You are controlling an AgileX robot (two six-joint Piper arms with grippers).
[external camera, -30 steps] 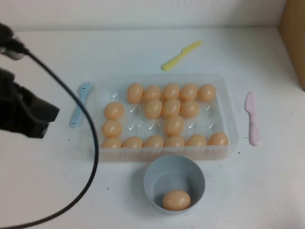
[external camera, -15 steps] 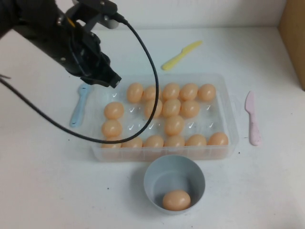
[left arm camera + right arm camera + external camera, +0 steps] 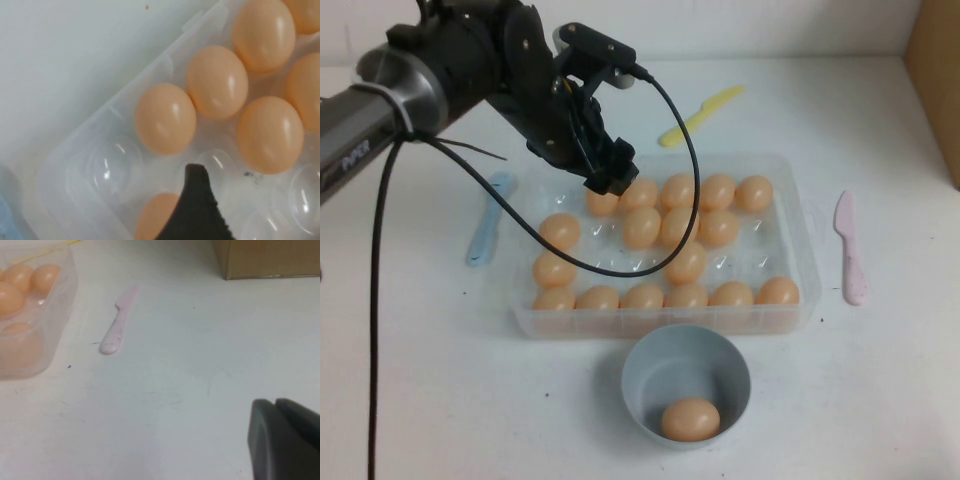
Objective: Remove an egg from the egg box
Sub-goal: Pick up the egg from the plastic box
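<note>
The clear egg box (image 3: pixel 804 250) lies mid-table with several peach-orange eggs in its dimples. My left gripper (image 3: pixel 611 181) hangs over its far-left corner, just above one egg (image 3: pixel 603 203). In the left wrist view one black finger (image 3: pixel 196 202) points down at an empty dimple beside that egg (image 3: pixel 165 118); the other finger is out of frame, so the jaws stand open and hold nothing. Another egg (image 3: pixel 156 218) is partly hidden behind the finger. My right gripper (image 3: pixel 276 412) is shut and empty, low over bare table to the right of the box.
A pale blue bowl (image 3: pixel 647 372) in front of the box holds one egg (image 3: pixel 689 419). A blue utensil (image 3: pixel 485 225) lies left of the box, a yellow knife (image 3: pixel 700 115) behind it, a pink knife (image 3: pixel 848 250) to its right. A cardboard box (image 3: pixel 938 80) stands far right.
My left arm has swung from the table's left side, down and across, to hang over the egg box's far-left corner. The eggs, bowl and utensils have not moved.
</note>
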